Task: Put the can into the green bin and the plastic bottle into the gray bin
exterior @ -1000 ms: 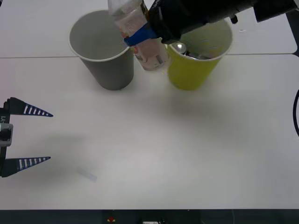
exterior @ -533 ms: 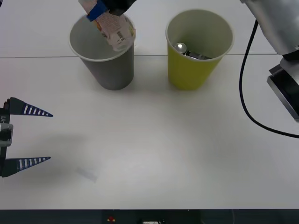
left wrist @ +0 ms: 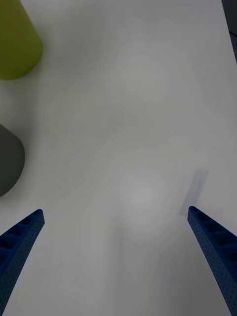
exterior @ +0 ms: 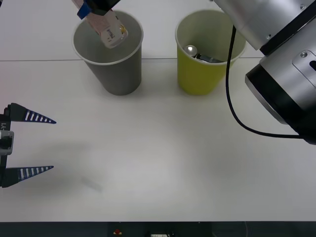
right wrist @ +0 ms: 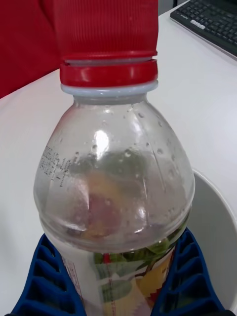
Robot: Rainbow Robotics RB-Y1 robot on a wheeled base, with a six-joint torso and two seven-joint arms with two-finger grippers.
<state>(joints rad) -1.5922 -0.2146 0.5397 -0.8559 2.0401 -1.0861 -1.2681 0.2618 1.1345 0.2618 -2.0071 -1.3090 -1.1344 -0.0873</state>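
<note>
The right pincer (exterior: pixel 91 7), clamped on the small clear plastic bottle with the red cap (exterior: pixel 107 28), has carried it from beside the yellow-green tapered bin (exterior: pixel 207 74), where the small metal can (exterior: pixel 191 50) lies, to over the gray tapered bin (exterior: pixel 116 74) near the table's far edge; release comes next. The left pincer (exterior: pixel 42 144) waits wide open at the near left.

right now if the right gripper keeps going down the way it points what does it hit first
Probably the inside of the gray bin. The right gripper holds the plastic bottle tilted base-down over the bin's open mouth, so the bottle's base would meet it first; depth is unclear.
</note>
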